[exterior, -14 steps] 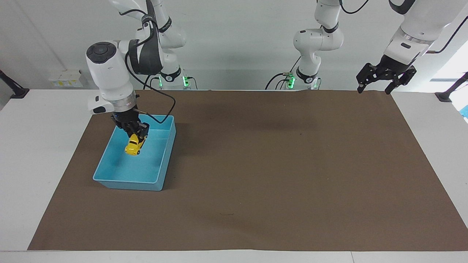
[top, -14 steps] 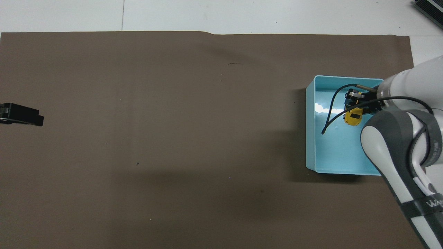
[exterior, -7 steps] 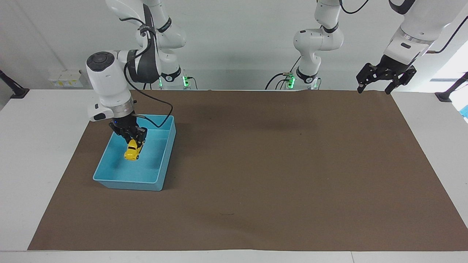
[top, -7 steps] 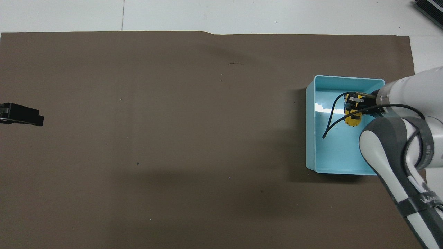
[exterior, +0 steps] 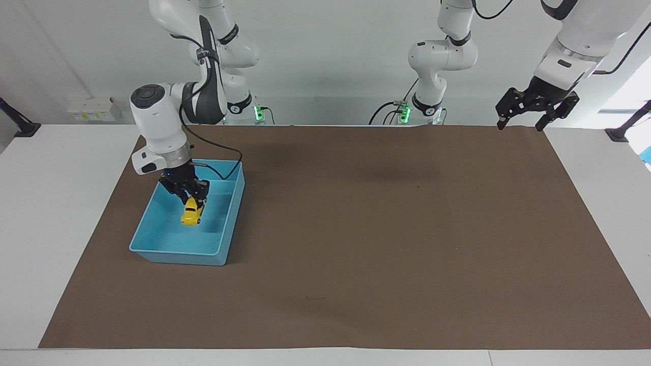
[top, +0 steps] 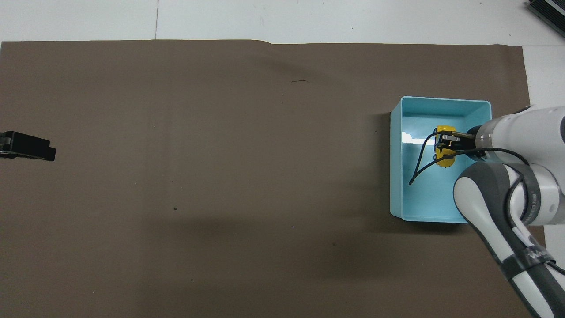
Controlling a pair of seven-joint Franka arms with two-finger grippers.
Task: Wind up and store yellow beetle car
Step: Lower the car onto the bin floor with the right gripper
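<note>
- Yellow car (exterior: 191, 215) hangs roughly level in my right gripper (exterior: 190, 196), fingers clamped across its middle, over the middle of the blue bin (exterior: 231, 213).
- That bin sits on the brown mat (exterior: 386, 229) toward my right arm's end of the table.
- My left gripper (exterior: 535, 110) waits with fingers spread and nothing between them, up over the mat's corner at my left arm's end.
- Step in hand, as I judge it: storing the car. Whether it is wound I cannot tell from here.
- To do it well, I would lower until the wheels meet the bin floor, then part my fingers slowly; dropped from this height the car could bounce or roll against a wall.
- If the spring is wound, the wheels may spin on release, so I would set it down flat and lift straight up clear of it.
- Facing view shows that the car is roughly level and looks clear of the floor, though I cannot tell the gap for sure.
- Overhead view hides height, but shows the car (top: 444, 150) centred between the bin's walls (top: 396, 159), my cable looping over it, and only the tip of my left gripper (top: 27, 146).
</note>
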